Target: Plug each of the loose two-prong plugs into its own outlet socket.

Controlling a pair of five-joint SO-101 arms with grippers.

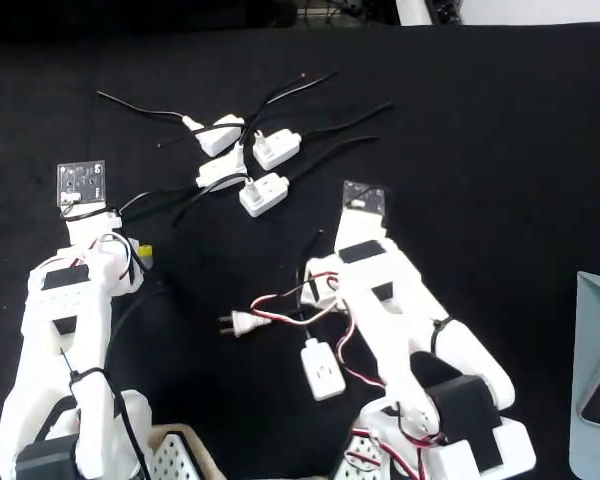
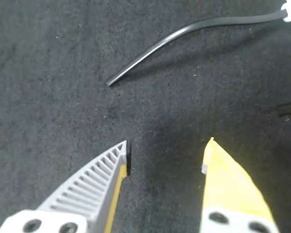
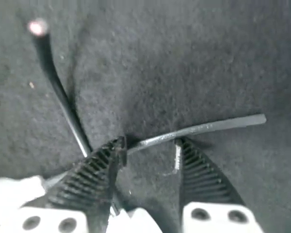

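Far cluster of sockets point(image 1: 263, 193): plugs apparently seated, though hard to confirm.
Loose plug point(image 1: 242, 323): unplugged, near centre, left of the empty socket point(image 1: 322, 368).
Right gripper point(image 3: 149, 144): jaws apart, straddling a black cable point(image 3: 203, 127).
Left gripper point(image 2: 169, 145): jaws apart over bare cloth point(image 2: 63, 97).

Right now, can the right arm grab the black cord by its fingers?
Probably yes. The right end effector is open, down by the black cloth, and the black cord runs right across the gap between its jaws. Nothing lies over the cord there.
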